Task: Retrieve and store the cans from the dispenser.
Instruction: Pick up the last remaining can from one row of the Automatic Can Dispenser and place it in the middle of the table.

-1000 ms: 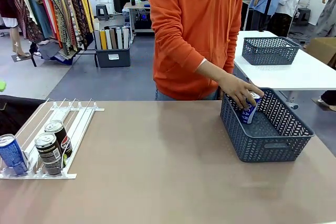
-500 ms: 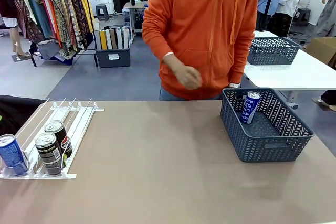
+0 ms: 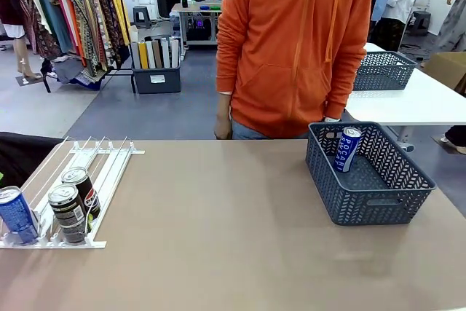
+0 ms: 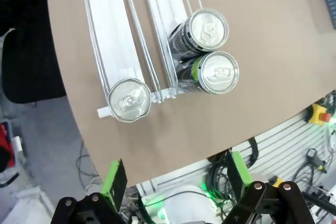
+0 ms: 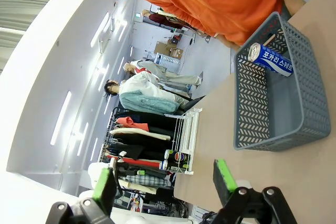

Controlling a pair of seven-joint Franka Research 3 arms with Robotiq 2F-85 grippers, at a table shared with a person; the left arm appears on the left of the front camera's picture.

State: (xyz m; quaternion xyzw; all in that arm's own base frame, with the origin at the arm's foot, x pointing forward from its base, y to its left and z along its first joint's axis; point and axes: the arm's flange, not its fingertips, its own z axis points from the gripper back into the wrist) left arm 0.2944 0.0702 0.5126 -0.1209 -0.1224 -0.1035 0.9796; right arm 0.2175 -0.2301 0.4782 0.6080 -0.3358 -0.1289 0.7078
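The white wire dispenser (image 3: 95, 162) lies at the table's left end with three cans at its low front end: a blue one (image 3: 16, 214) and two dark cola cans (image 3: 68, 213) (image 3: 80, 187). From above, the left wrist view shows the dispenser (image 4: 113, 35), the blue can's top (image 4: 128, 99) and both dark cans (image 4: 207, 29) (image 4: 218, 72). My left gripper (image 4: 176, 179) hovers open, off the table edge near them. A blue-and-white can (image 3: 348, 149) leans inside the grey mesh basket (image 3: 378, 205) at the right. My right gripper (image 5: 164, 181) is open, well back from the basket (image 5: 310, 103) and its can (image 5: 270, 59).
A person in an orange hoodie (image 3: 298, 41) stands at the far edge, hands down beside the body. A second grey basket (image 3: 382, 71) sits on a white table behind. Clothes racks (image 3: 73, 12) stand far left. A broad bare stretch of tabletop lies between dispenser and basket.
The person's hand let go of the blue-and-white can in the basket and drew back to their side. They now stand upright. The dispenser's cans have not moved.
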